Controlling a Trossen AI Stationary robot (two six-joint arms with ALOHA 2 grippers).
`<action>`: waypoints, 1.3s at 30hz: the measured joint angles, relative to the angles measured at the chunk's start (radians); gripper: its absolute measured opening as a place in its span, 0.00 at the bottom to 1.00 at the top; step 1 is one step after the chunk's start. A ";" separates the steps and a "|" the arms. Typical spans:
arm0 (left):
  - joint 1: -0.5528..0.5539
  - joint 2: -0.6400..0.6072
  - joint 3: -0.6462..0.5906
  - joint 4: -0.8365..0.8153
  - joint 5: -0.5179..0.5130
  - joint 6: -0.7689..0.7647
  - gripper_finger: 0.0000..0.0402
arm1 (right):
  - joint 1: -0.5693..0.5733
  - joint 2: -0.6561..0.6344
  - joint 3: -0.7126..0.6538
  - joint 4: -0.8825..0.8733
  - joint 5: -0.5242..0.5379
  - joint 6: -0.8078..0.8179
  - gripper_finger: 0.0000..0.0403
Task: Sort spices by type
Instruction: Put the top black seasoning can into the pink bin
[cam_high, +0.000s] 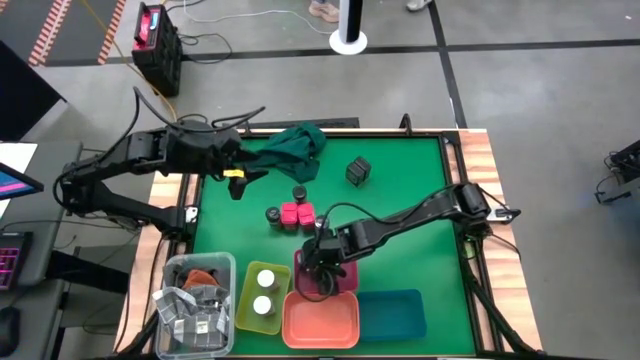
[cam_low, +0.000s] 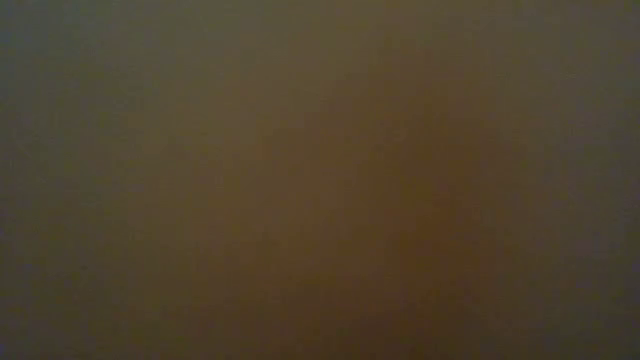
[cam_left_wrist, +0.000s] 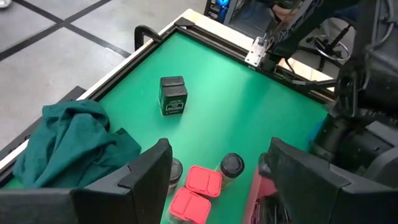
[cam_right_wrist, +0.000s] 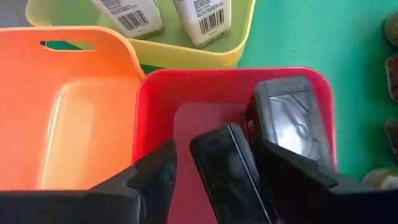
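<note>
Inside, pink tray (cam_right_wrist: 155, 99) holds two grey boxes (cam_right_wrist: 292, 118).

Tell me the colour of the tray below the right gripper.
Pink tray, clearest in the right wrist view; right gripper hangs over it.

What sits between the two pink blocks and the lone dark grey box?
One dark round jar beside the pink blocks; beyond it, bare green mat up to the grey box, per the left wrist view.
</note>
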 joint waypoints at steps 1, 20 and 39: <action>0.000 0.000 0.000 -0.004 0.000 0.002 0.63 | -0.001 -0.005 0.009 -0.019 -0.001 -0.001 0.65; 0.000 0.000 0.000 -0.015 0.000 0.026 0.63 | -0.005 -0.008 0.025 -0.400 -0.024 -0.144 0.65; 0.000 0.000 0.000 -0.015 -0.017 0.006 0.63 | -0.012 -0.008 -0.008 -0.163 -0.171 -0.095 0.65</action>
